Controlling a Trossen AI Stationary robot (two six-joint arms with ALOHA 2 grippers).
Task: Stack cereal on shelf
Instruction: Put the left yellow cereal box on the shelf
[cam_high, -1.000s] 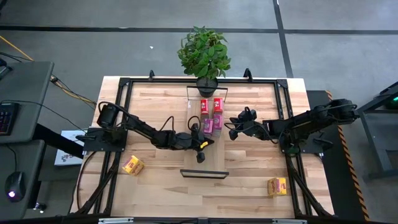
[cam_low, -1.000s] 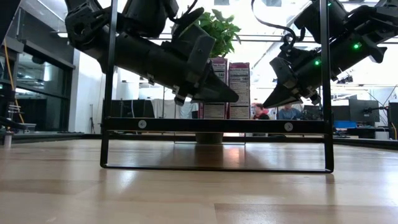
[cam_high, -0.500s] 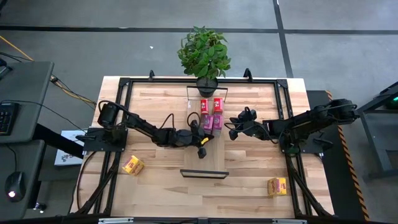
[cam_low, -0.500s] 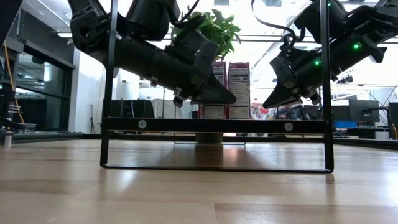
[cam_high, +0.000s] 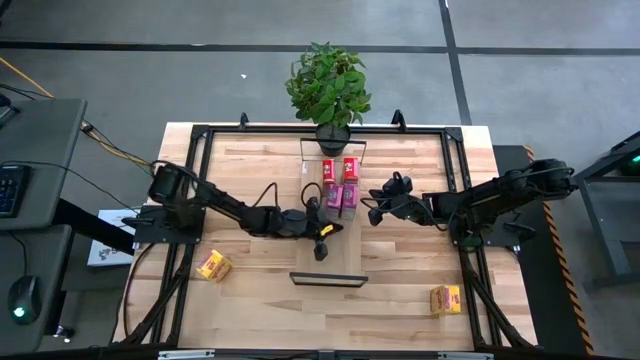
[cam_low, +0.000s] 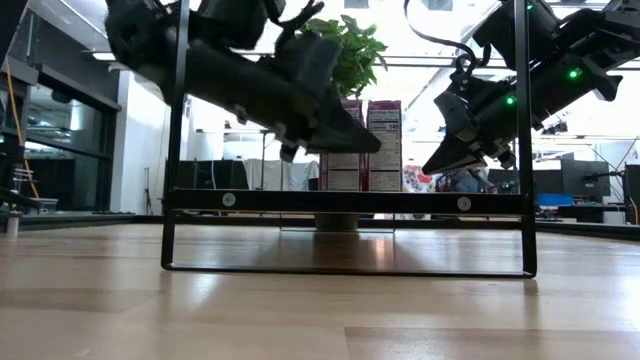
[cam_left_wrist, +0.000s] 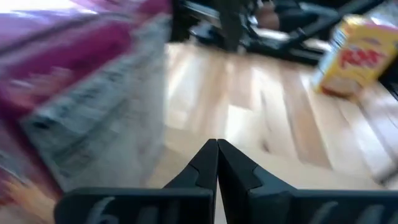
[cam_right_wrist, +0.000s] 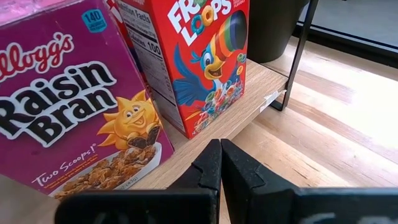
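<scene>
The shelf (cam_high: 328, 262) is a narrow plank running from the table's far side to its near side. On its far half stand two red cereal boxes (cam_high: 340, 168) and two magenta ones (cam_high: 340, 196). My left gripper (cam_high: 336, 228) is shut, hanging over the shelf just nearer than the magenta boxes, one of which shows blurred (cam_left_wrist: 74, 81) beside its tips. My right gripper (cam_high: 372, 211) is shut to the right of the boxes, its tips (cam_right_wrist: 219, 144) in front of a magenta box (cam_right_wrist: 74, 106) and a red box (cam_right_wrist: 199, 56). Two yellow boxes (cam_high: 213, 265) (cam_high: 445, 299) lie on the tabletop.
A potted plant (cam_high: 328, 85) stands at the shelf's far end. A black frame (cam_high: 200, 135) runs around the tabletop. The shelf's near end bracket (cam_low: 345, 201) crosses the low view. Bare wood lies on both sides of the shelf.
My left gripper has risen a little above the shelf and stayed shut. My right gripper has kept still.
</scene>
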